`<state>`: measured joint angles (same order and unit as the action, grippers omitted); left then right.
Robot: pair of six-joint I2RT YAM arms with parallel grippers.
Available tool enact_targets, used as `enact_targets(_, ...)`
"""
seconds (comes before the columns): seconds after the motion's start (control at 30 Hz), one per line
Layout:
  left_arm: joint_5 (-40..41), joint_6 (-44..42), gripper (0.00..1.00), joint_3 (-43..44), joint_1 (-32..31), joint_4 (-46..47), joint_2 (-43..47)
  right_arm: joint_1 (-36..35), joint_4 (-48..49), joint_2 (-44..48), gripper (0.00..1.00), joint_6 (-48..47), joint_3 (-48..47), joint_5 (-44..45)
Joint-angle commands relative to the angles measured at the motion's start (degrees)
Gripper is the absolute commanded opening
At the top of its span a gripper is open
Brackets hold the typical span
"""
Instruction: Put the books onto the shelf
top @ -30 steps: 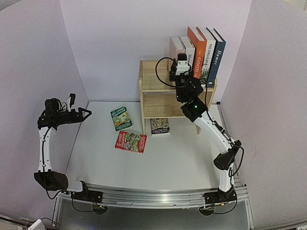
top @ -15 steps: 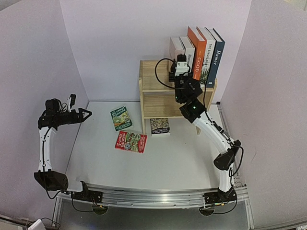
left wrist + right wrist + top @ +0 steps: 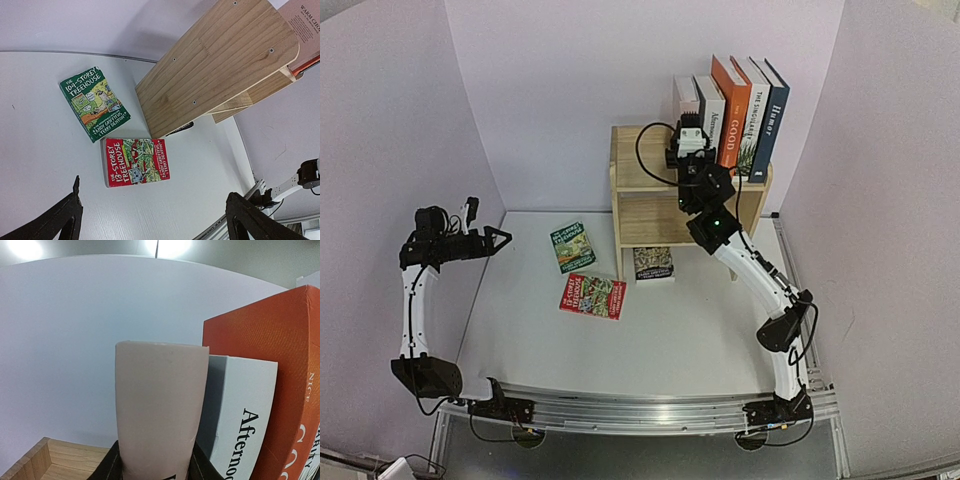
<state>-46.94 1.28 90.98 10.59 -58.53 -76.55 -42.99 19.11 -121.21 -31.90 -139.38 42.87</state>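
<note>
Five books stand upright on top of the wooden shelf (image 3: pixel 650 215): a pale pinkish one (image 3: pixel 685 95) at the left, a white "Afternoon" one (image 3: pixel 711 100), the orange "GOOD" (image 3: pixel 733 100), a white plant-cover one (image 3: pixel 752 110) and the dark blue "Humor" (image 3: pixel 772 110). My right gripper (image 3: pixel 690 128) is shut on the pale book (image 3: pixel 160 405), with a finger (image 3: pixel 111 465) against each side of its spine. On the table lie a green paperback (image 3: pixel 573 246), a red one (image 3: pixel 592 296) and a dark one (image 3: pixel 653 264). My left gripper (image 3: pixel 490 238) hangs open at the far left, holding nothing.
The lilac back wall stands right behind the shelf and side walls close in both flanks. In the left wrist view the shelf's side panel (image 3: pixel 215 65) sits beside the green paperback (image 3: pixel 95 102) and red paperback (image 3: pixel 136 161). A metal rail (image 3: pixel 640 410) runs along the near edge.
My right gripper has shifted slightly left and up at the shelf top, and its jaws are on the pale book. The left arm and the paperbacks have not moved.
</note>
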Motion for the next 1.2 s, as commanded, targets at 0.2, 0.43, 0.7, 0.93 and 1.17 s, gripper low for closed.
enact_targets(0.2,-1.59,-1.10,1.00,-0.32,-0.01,0.59,1.47,0.58,3.74,3.90,0.47,0.01,3.15,0.26)
enact_targets(0.43,-1.96,-1.11,1.00,-0.41,-0.01,0.52,1.67,-0.05,4.00,6.00,0.52,-1.00,5.01,0.24)
enact_targets(0.7,-2.23,-1.19,1.00,-0.62,0.03,0.44,1.72,-1.83,6.24,7.58,0.53,-5.55,7.63,1.43)
enact_targets(0.93,-2.77,-1.19,1.00,-0.44,-0.02,0.20,1.65,-3.20,10.74,11.13,0.53,-8.84,13.86,2.22)
enact_targets(1.17,-3.25,-1.19,1.00,0.21,0.02,-0.18,1.32,-9.33,19.45,10.94,0.53,-23.44,18.28,1.98)
